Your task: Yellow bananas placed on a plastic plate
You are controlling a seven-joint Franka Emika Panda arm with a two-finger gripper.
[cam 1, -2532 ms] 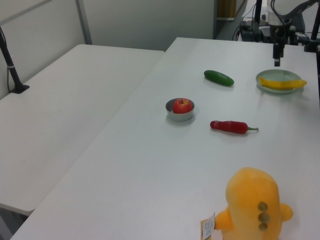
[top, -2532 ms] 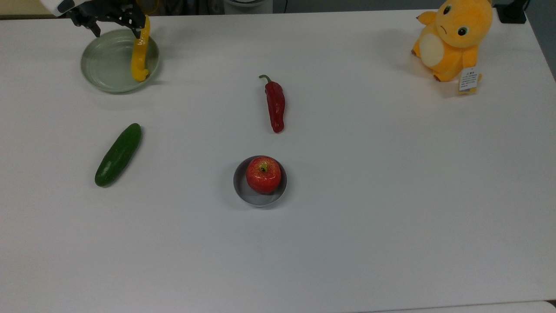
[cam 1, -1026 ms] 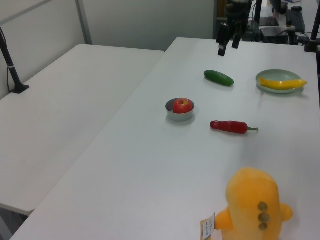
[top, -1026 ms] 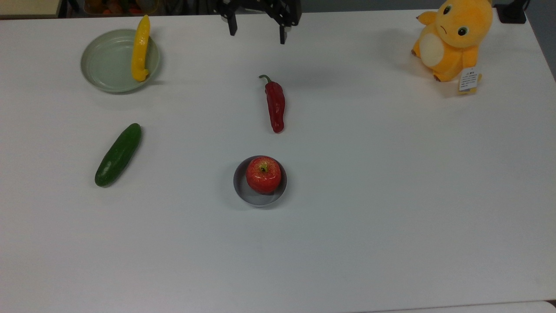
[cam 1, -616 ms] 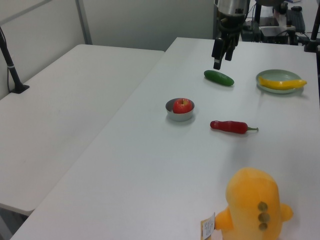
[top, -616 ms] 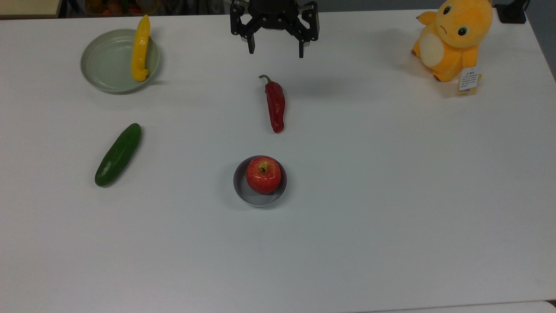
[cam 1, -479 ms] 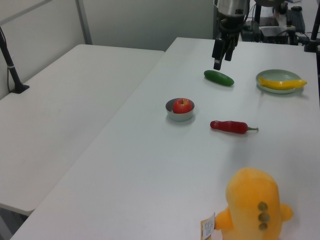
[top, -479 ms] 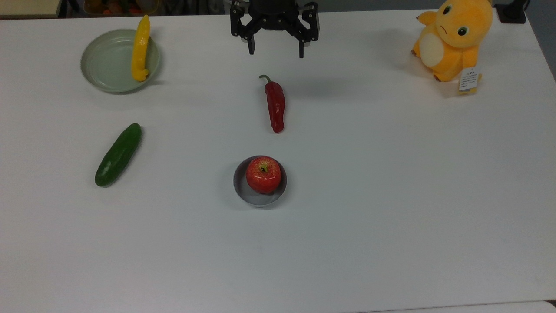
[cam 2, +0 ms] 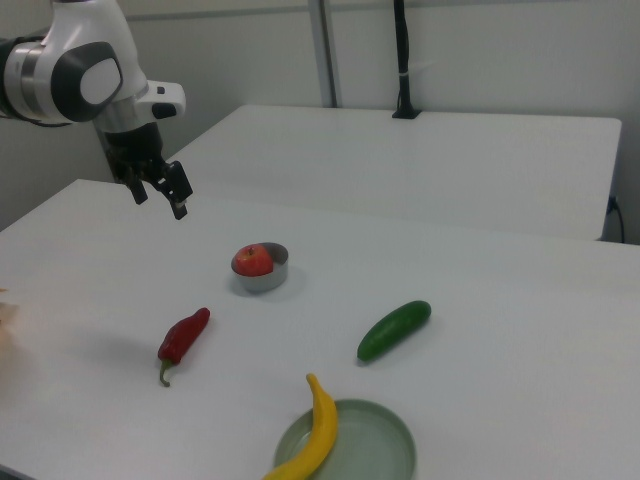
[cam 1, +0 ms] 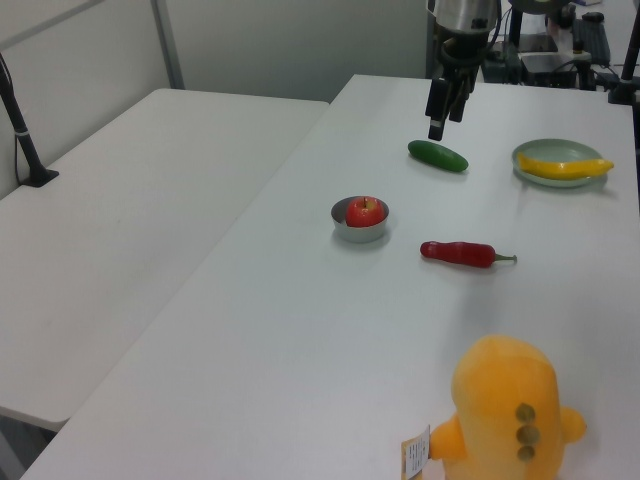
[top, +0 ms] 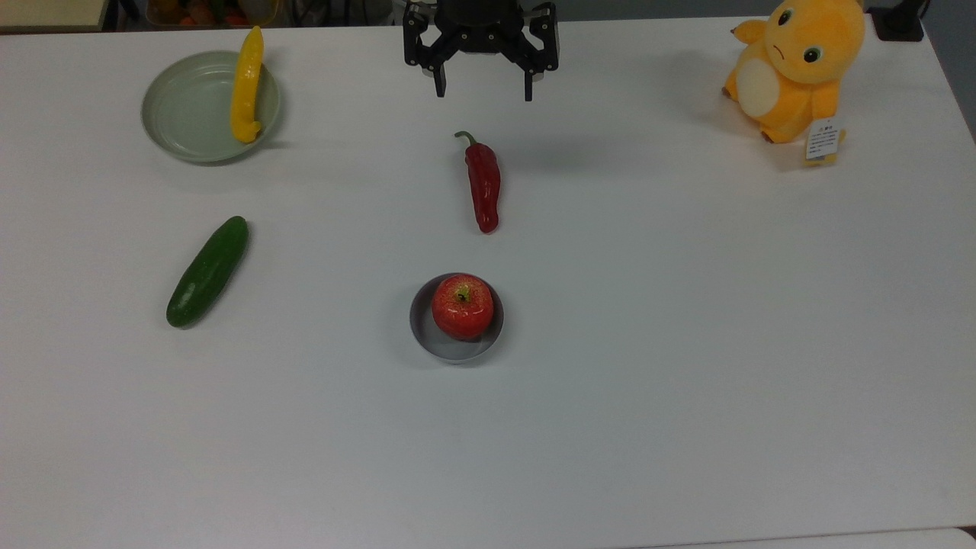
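Plate (top: 183,114) count 1, holding 1 banana (top: 247,84); 2 fingers (top: 440,82) spread, gripping nothing.

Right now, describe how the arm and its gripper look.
The arm is glossy white with rounded shells and a dark grey disc at the joint. Below it sits a black wrist section. The gripper is matte black, built from angular linkage bars with small pale screw heads, ending in two slim black fingers. A dark cable shows beside the arm, but no markings can be made out on it.
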